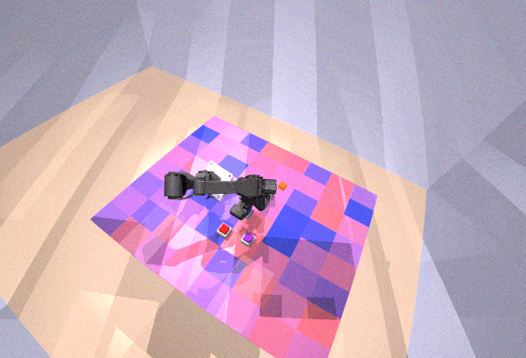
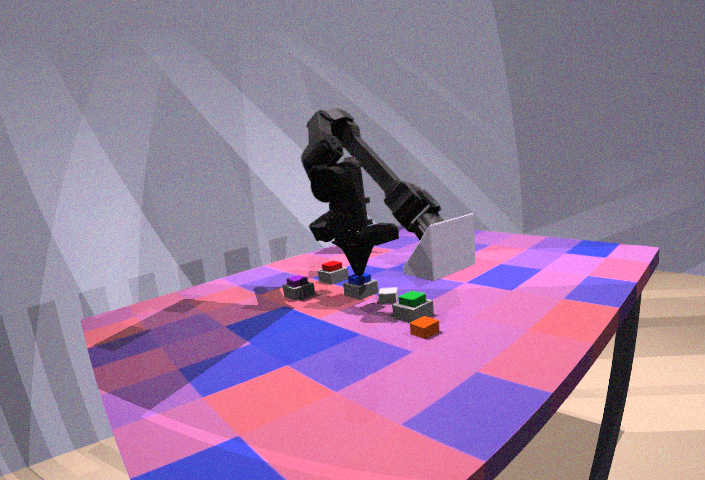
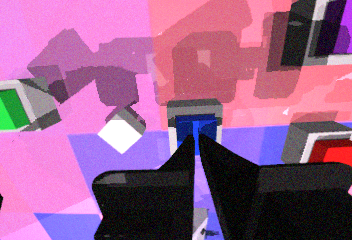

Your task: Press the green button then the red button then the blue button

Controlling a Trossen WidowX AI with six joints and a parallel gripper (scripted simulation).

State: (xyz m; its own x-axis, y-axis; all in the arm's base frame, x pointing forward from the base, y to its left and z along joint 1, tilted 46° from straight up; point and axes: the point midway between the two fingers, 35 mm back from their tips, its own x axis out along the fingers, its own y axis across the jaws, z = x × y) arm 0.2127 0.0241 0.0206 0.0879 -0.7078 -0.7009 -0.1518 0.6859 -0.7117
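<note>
Four push-buttons, each a coloured square cap on a grey box base, sit on the bench point(image 2: 534, 339), whose flat matte top is a patchwork of pink, red, blue and violet squares.

Going left to right in the exterior view: the purple button point(image 2: 297, 280) is furthest left, with the red button point(image 2: 331, 265) just behind and to its right. Next comes the blue button point(image 2: 359, 279), with the tool point(image 2: 358, 270) standing point-down on it. The dark tapered fingers are pressed together into a wedge with nothing between them, and the tip appears to touch the blue cap, though whether the cap is pushed in is hard to judge. Right of that lies a small white block point(image 2: 387, 293), then the green button point(image 2: 412, 298), and nearest the camera an orange block point(image 2: 424, 326). Behind them a pale grey wedge-shaped plate point(image 2: 443, 246) hides the foot of the black arm point(image 2: 387, 181).

In the wrist view the tool's two dark fingers cover the near half of the blue button; the green button is cut off at the left edge, the purple one at the top right. From above, the arm hides the green button and the white block, and only a sliver of blue shows beside the tool.
</note>
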